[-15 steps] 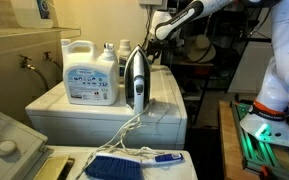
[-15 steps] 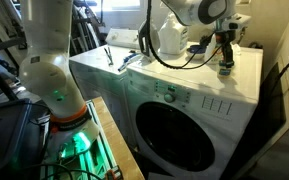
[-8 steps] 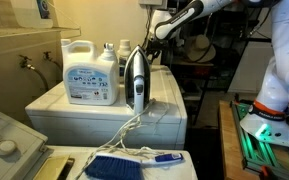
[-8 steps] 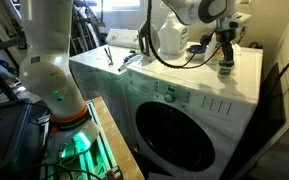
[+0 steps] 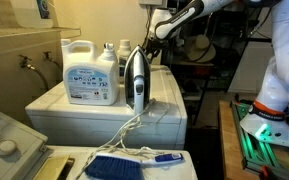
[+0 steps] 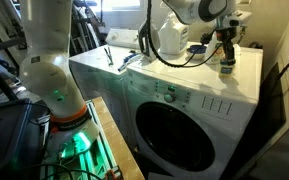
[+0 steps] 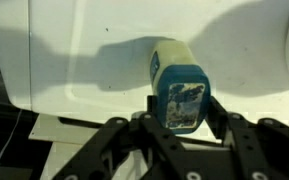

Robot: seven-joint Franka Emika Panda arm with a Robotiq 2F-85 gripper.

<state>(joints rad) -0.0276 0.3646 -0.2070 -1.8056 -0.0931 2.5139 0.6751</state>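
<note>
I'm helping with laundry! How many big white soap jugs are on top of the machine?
1: the white jug stands on the machine, beside the iron. More could hide behind it.

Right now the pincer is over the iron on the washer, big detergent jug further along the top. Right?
No. The pincer is closed on a small blue-labelled bottle, not over the iron; the wrist view shows the bottle between its jaws. The rest holds: on the washer, big detergent jug further along the top.
</note>
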